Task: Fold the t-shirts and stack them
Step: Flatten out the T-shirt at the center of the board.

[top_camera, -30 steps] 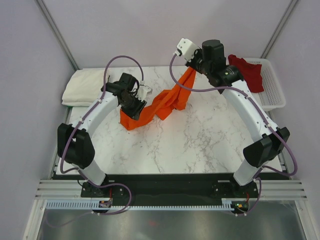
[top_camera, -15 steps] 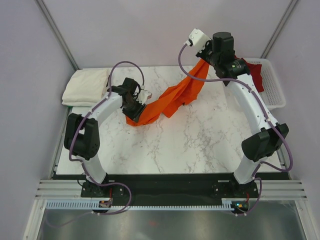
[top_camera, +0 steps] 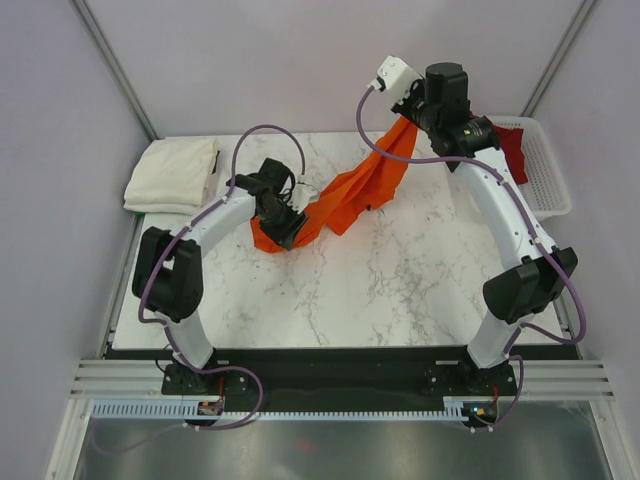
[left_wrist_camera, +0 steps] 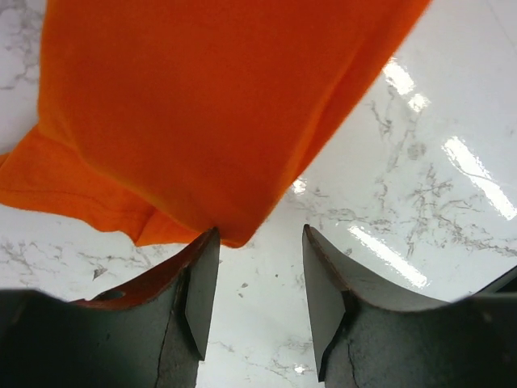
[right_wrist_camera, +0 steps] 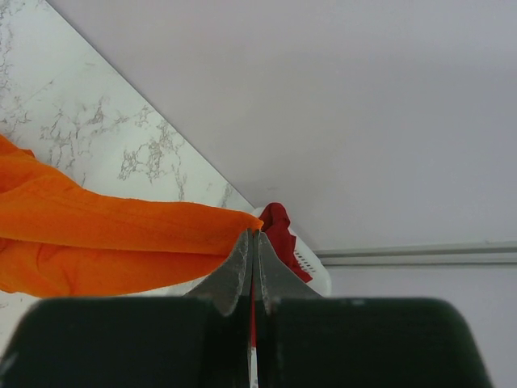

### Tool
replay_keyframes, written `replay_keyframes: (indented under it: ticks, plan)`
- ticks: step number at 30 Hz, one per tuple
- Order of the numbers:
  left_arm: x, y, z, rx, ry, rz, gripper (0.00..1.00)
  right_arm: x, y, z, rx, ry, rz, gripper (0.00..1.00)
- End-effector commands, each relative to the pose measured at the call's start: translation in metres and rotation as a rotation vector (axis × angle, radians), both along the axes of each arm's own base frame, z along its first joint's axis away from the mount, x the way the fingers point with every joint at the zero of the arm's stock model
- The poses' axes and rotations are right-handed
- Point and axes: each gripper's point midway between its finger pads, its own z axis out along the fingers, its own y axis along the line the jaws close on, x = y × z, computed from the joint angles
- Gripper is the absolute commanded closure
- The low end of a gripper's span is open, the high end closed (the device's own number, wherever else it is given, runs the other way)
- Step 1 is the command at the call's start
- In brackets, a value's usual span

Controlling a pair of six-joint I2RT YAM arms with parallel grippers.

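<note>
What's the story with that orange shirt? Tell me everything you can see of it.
The orange shirt is soft, plain, bright cloth, unfolded and bunched into a long creased band. The right gripper is shut on one end and holds it up near the table's far edge. From there it slopes down leftward to the marble table, where its lower end lies crumpled. The left gripper sits at that lower end, jaws apart, the cloth's edge reaching one finger. No print shows.

3 t-shirts. Orange t-shirt (top_camera: 345, 200): bunched, stretched diagonally, far-right end raised off marble table (top_camera: 400, 290), near-left end crumpled on table. Cream-white t-shirt (top_camera: 172, 172): folded, flat at table's far-left corner. Dark red t-shirt (top_camera: 508, 148): crumpled in white basket (top_camera: 550, 190), far right.
</note>
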Motion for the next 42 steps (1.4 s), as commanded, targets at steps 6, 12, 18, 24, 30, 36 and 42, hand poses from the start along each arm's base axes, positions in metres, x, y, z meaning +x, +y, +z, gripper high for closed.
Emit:
replay_keyframes:
  ticks: [6, 12, 18, 24, 30, 36, 42]
  plan:
    - [0.030, -0.035, 0.009, -0.029, -0.067, -0.051, 0.60, 0.002, -0.004, 0.032, 0.047, -0.085, -0.021, 1.00]
    - [0.040, -0.036, 0.012, -0.022, -0.092, -0.046, 0.78, 0.000, -0.004, 0.031, 0.049, -0.081, -0.024, 1.00]
    - [0.041, -0.035, 0.032, -0.030, -0.141, -0.051, 0.98, 0.001, -0.004, 0.032, 0.054, -0.084, -0.026, 1.00]
    - [0.046, -0.014, 0.143, -0.021, -0.422, -0.066, 0.98, -0.004, -0.009, 0.051, 0.082, -0.122, -0.038, 1.00]
    - [0.036, -0.007, 0.244, -0.076, -0.625, -0.089, 0.98, -0.018, -0.008, 0.081, 0.154, -0.180, -0.030, 1.00]
    - [0.012, 0.002, 0.301, -0.122, -0.706, -0.094, 0.98, -0.050, -0.012, 0.110, 0.222, -0.222, -0.006, 1.00]
    - [0.005, 0.009, 0.286, -0.077, -0.690, -0.134, 0.98, -0.072, -0.018, 0.109, 0.204, -0.218, 0.009, 1.00]
